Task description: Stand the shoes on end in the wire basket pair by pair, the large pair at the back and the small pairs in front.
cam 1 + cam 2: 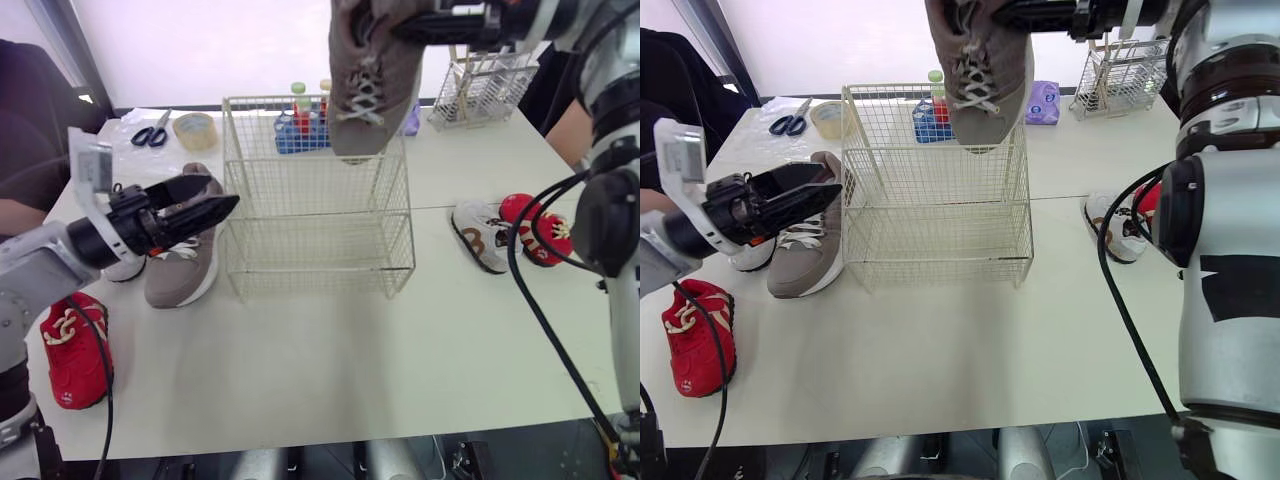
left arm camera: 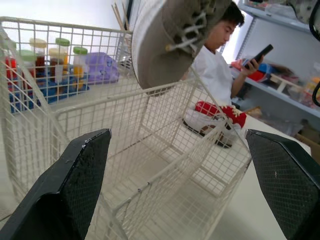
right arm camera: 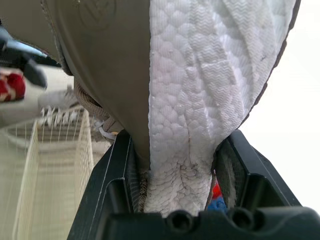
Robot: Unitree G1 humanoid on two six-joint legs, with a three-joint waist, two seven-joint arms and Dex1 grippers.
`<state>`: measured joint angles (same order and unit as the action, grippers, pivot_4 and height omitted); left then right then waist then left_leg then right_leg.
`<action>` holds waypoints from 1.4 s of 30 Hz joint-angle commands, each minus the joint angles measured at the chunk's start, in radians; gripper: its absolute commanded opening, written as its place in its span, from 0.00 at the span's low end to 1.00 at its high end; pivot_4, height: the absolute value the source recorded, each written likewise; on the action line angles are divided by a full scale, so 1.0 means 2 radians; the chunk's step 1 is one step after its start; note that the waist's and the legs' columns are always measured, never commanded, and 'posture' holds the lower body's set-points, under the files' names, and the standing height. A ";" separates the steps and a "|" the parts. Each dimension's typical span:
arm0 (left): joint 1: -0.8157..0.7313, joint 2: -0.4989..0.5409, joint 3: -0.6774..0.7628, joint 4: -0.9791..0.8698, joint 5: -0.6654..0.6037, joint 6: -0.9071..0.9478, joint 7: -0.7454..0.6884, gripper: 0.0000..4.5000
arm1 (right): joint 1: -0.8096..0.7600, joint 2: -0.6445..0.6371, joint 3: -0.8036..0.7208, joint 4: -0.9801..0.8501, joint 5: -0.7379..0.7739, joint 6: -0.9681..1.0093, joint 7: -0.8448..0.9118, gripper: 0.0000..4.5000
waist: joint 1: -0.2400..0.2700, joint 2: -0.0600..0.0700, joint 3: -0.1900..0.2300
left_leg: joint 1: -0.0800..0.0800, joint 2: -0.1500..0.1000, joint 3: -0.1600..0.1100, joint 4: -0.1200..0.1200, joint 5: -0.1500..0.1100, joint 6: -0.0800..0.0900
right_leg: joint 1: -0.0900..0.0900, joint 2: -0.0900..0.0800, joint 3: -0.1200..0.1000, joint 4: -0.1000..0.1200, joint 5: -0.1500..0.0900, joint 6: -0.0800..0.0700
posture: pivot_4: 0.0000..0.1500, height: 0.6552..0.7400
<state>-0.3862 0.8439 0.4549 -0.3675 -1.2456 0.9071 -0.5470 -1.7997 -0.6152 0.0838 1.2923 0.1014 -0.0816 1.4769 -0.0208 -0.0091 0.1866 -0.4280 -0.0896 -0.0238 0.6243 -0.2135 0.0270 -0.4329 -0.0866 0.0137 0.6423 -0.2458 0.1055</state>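
We are at the very start: the wire basket (image 1: 318, 240) in the middle of the frame holds no shoes yet. The right gripper (image 3: 175, 165) is clamped on the heel of one large taupe shoe (image 1: 368, 85) and holds it toe-down at the top centre, above the basket's rear part; we judge it is about to be lowered in as the first of the back pair.

Its mate, the second taupe shoe (image 1: 185, 270), lies on the table just left of the basket. The left gripper (image 1: 222, 196) hovers over it with its fingers spread and nothing between them.

The small shoes also wait on the table: a red shoe (image 1: 75, 350) at lower left, a white shoe (image 1: 125, 268) partly hidden under the left arm, and a grey-white shoe (image 1: 480, 235) beside another red shoe (image 1: 535, 230) at right.

Behind the basket, a blue rack (image 1: 300, 135) holds capped bottles. A small wire caddy (image 1: 485, 85) at upper right holds a few sticks.
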 commanded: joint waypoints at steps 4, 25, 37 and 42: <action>0.000 -0.001 0.021 -0.020 -0.009 -0.015 0.012 0.99 | -0.010 0.009 0.006 0.001 -0.048 -0.046 0.026 0.38 | 0.003 0.000 0.000 | 0.000 0.000 0.000 0.001 0.000 0.000 | 0.000 0.000 0.000 0.001 0.000 0.000 | 1.00 1.00; -0.021 0.007 0.010 -0.017 -0.006 -0.027 0.024 1.00 | 0.037 -0.035 -0.003 -0.012 -0.092 -0.058 0.038 0.98 | 0.001 0.000 0.000 | 0.000 0.000 -0.001 0.001 0.000 -0.001 | 0.000 0.000 0.000 0.001 0.000 0.000 | 1.00 1.00; -0.038 0.080 -0.009 0.094 0.133 -0.072 -0.037 1.00 | 0.095 -0.114 -0.036 -0.230 0.075 0.095 0.069 0.98 | 0.001 0.000 0.000 | 0.000 0.000 -0.001 0.001 0.001 -0.001 | 0.000 0.000 0.000 0.001 0.000 0.000 | 1.00 1.00; -0.133 0.107 -0.091 0.243 0.245 -0.108 -0.081 1.00 | 0.254 -0.094 -0.080 -0.562 0.256 0.331 0.035 0.98 | 0.004 0.000 0.000 | 0.000 0.000 -0.001 0.002 -0.001 0.002 | 0.001 0.000 -0.001 0.002 0.000 0.000 | 1.00 1.00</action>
<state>-0.6067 1.0330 0.3061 0.0484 -0.8252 0.7275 -0.6632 -1.3195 -0.8120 -0.0278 0.3585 0.4863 0.4501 1.5892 -0.0127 -0.0083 0.1872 -0.4272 -0.0891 -0.0264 0.6281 -0.2158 0.0302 -0.4311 -0.0864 0.0122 0.6466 -0.2460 0.1052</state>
